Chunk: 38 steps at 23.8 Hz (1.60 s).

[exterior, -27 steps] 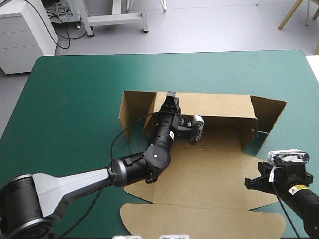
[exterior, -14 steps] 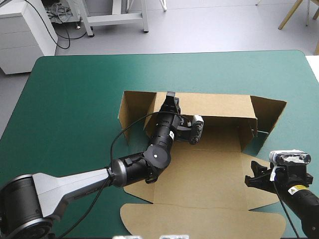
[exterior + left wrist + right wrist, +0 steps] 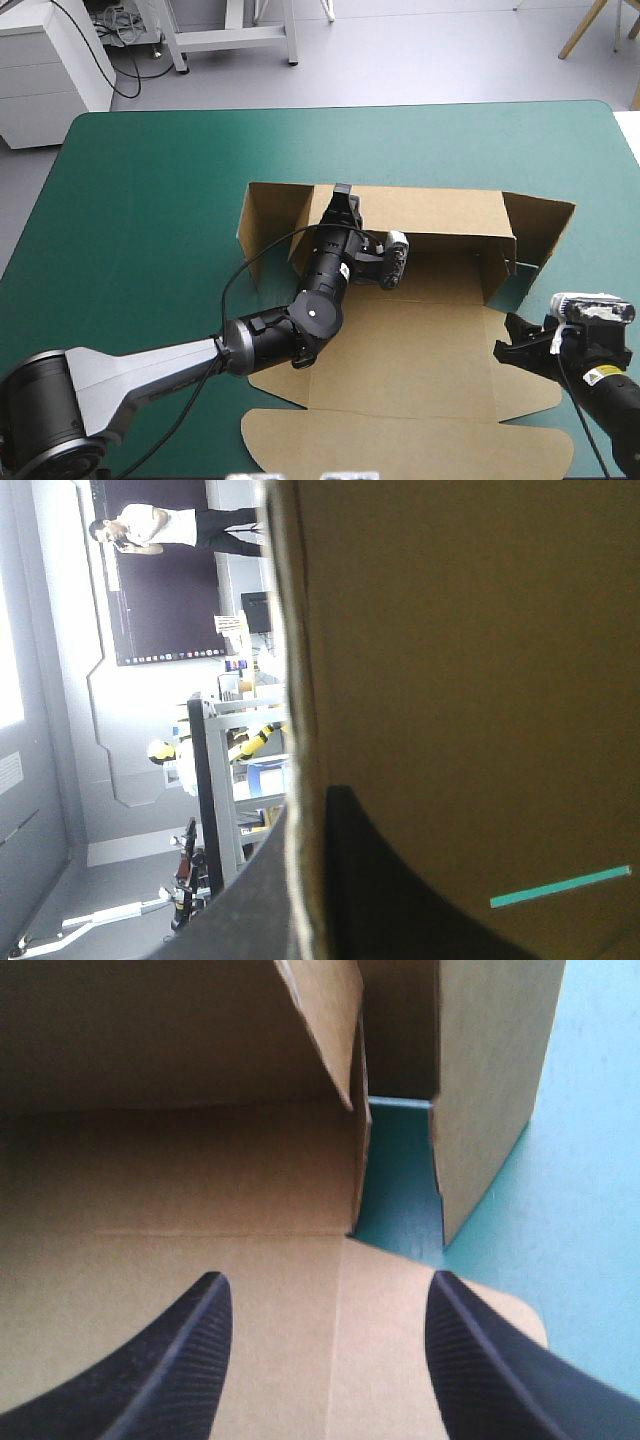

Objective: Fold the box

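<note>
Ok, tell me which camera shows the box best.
The high view: most of the box shows, back wall up, left gripper shut on it. Left wrist view shows a wall's edge; right wrist view, one corner.

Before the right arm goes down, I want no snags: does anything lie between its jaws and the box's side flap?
Nothing visible does. The right gripper, jaws open, hangs over the flat side flap of the box. Only bare brown board and green table show between and ahead of the jaws.

Grey floor [image 3: 420,50]; white cabinet [image 3: 45,75] (left) — wooden legs [image 3: 586,27].
</note>
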{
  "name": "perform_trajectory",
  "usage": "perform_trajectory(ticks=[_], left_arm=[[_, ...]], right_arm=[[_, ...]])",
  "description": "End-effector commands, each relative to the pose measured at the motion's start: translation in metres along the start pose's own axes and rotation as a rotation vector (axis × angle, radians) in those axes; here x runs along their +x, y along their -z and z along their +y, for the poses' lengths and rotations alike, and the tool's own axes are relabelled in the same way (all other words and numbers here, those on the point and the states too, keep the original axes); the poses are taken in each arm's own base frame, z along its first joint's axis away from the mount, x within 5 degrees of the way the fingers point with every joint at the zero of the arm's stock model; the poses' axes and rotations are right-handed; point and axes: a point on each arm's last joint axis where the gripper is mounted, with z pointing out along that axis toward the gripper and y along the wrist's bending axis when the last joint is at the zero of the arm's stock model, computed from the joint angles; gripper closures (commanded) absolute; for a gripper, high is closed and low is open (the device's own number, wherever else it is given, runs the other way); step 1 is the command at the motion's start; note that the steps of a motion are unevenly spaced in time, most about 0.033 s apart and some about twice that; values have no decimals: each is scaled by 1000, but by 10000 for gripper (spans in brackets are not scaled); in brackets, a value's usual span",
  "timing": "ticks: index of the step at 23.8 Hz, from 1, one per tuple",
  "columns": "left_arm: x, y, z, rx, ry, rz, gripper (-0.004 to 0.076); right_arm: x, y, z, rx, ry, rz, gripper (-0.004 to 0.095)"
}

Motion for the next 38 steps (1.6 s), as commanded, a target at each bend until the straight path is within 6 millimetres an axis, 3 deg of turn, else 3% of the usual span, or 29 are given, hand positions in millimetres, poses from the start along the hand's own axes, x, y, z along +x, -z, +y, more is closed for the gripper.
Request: perform_trajectory(ticks=[1, 5, 10, 13, 16, 20, 23, 26, 38], left_arm=[[6, 11, 21, -61, 57, 17, 734], [8, 11, 21, -66, 96, 37, 734], [11, 11, 23, -88, 143, 76, 734], [11, 11, 23, -88, 143, 76, 734], [12, 11, 21, -67, 167, 88, 734], [14, 11, 20, -63, 190, 102, 734], [15, 11, 21, -73, 204, 119, 734], [17, 11, 21, -81, 234, 138, 734], [18, 12, 18, -53, 264, 153, 734]], right_arm=[[-45, 21, 5, 19, 8, -139, 372], [-82, 27, 5, 67, 1, -136, 372], [-138, 14, 7, 75, -18, -129, 371], [-167, -7, 5, 74, -21, -78, 372], [-215, -40, 3, 69, -19, -32, 372], [-249, -84, -2, 66, -16, 60, 372], [-251, -116, -10, 86, -8, 150, 377], [-242, -137, -18, 120, 8, 232, 401], [-210, -147, -25, 139, 36, 432, 427]])
